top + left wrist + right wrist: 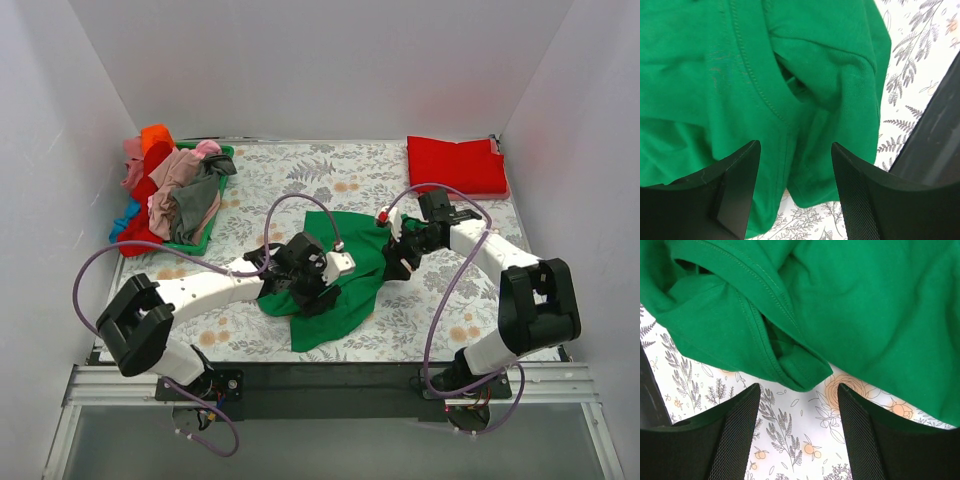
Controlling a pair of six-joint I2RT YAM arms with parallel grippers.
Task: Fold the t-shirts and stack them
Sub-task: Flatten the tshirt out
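A bright green t-shirt lies crumpled on the floral cloth in the middle. My left gripper is open over its left part; in the left wrist view the green t-shirt fills the frame past the open left gripper. My right gripper is open at the shirt's right edge; in the right wrist view a folded hem of the green t-shirt sits just ahead of the open right gripper. A folded red t-shirt lies at the back right.
A green plastic basket at the back left holds a heap of shirts in orange, red, pink, grey and blue. White walls enclose the table. The black front rail runs along the near edge.
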